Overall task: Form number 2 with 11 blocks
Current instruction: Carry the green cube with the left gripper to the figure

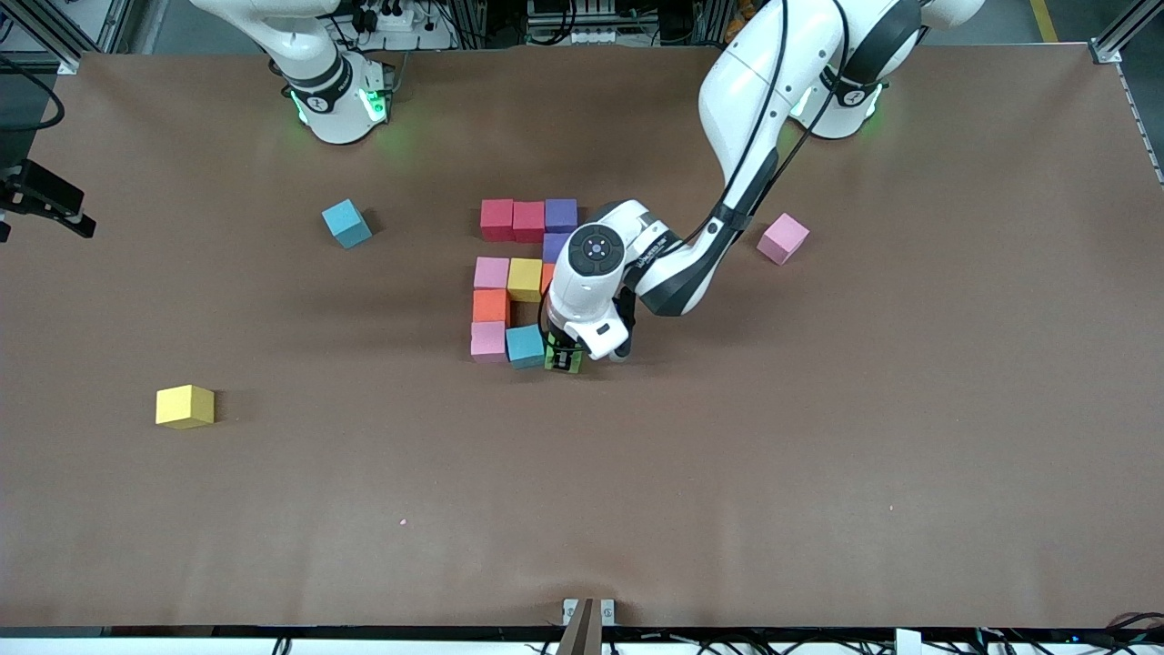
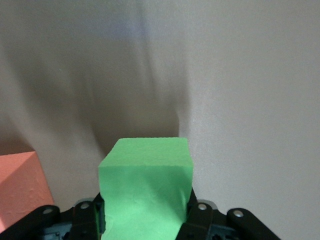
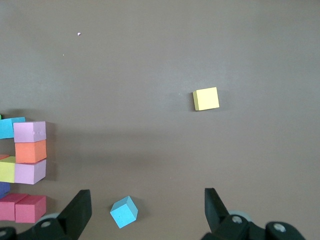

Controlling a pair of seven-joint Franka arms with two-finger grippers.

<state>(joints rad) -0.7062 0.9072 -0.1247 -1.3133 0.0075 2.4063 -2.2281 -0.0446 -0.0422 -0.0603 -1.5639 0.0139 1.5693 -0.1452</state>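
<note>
The left tool (image 1: 566,357) is clamped on a green block (image 1: 563,355), low at the centre of the front view, right at the end of the bottom row of the number 2 (image 1: 518,282). In the left wrist view the green block (image 2: 146,187) sits squeezed between the two black fingers (image 2: 200,220), with a salmon-coloured block (image 2: 20,187) close beside it at the lower left of that frame.

The digit already shows a top row of two red blocks and a purple one, a purple block under it, a middle row of pink, yellow and orange, an orange block below, then pink and light blue (image 1: 525,346) in the bottom row. The green block looks like the last piece, so the step in hand is placing it against the light blue one.

Next, the block needs to be set flat on the counter (image 1: 818,455), flush with its neighbour, then released and the tool lifted straight up so nothing is nudged.

The right tool (image 3: 145,212) waits with its jaws wide, empty, over the counter in the upper left of the front view, near a loose light blue block (image 1: 346,223). A loose yellow block (image 1: 185,406) and a pink one (image 1: 783,238) lie apart.
</note>
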